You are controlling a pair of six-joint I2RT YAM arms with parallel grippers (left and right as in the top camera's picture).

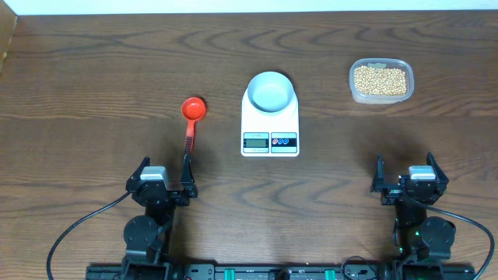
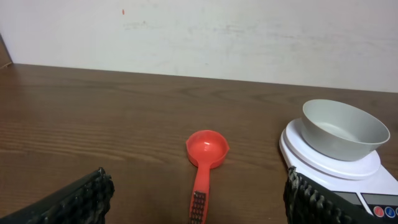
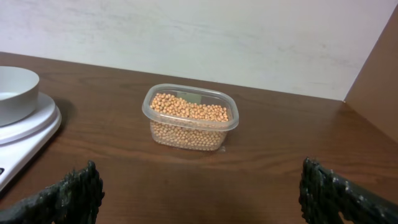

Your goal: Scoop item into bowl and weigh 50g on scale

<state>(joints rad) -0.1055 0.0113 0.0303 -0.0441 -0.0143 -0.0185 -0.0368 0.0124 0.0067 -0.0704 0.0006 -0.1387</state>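
**Both sets of jaws wide apart at the near edge, nothing picked up yet**

Closest in each wrist view, dark ribbed pads (image 2: 81,199) out at the two lower corners: left jaws spread wide, right jaws likewise, clamped on nothing.

Laid out for a clean start, by the look of it. Find the red scoop (image 1: 192,110) at nine o'clock of the scale (image 1: 270,123), flat on the desk (image 1: 93,93), cup toward twelve, handle (image 1: 187,144) running back toward six and ending just ahead of the left jaws. Probably set that way for a straight-in pinch on the handle.

Note the bowl (image 1: 271,92) centred on the scale's platform, empty, clear of the display (image 1: 256,141) and buttons (image 1: 284,141) at the six o'clock end. Presumably so that every scoopful registers while the readout faces the arms. Cannot read the digits.

See the beans (image 1: 380,80) heaped in a clear tub (image 1: 379,64) at two o'clock of the scale, well apart from it, lidless, straight ahead of the right arm (image 1: 416,190). None in the bowl, so no part of the weighing done.

Posed alike: left arm (image 1: 152,194) at seven o'clock of the desk, right arm at five, folded back low over their bases, wrists level and aimed toward twelve. Judged from that, resting rather than reaching.

Likely first call: close on the scoop handle with the left, then carry it across past the scale to the tub, minding the bowl rim on the way
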